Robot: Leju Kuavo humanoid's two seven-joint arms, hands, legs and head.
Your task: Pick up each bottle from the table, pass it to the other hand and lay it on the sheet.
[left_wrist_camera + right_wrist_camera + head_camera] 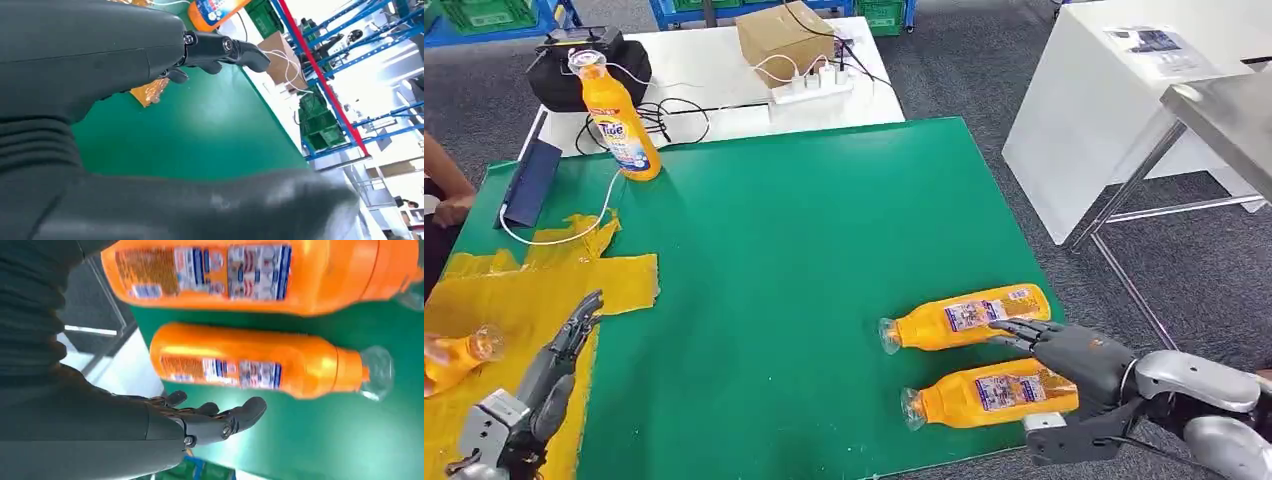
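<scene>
Here we count 4 bottles: 2 lying point(965, 319) point(990, 393) beside right hand point(1072, 362) fingers, spread, holding nothing; 1 upright point(618, 121); 1 on sheet point(544, 290) by left hand point(552, 375), empty, fingers apart.

Two bottles lie on side at table point(804, 300) near-right corner — near bottle point(989, 393) parallel to far bottle point(964, 318), caps pointing left. Right hand point(1074, 355) at their right ends. Sheet point(574, 285) at table's left; left hand point(564, 350) above it. Upright bottle point(619, 125) at far left.
</scene>
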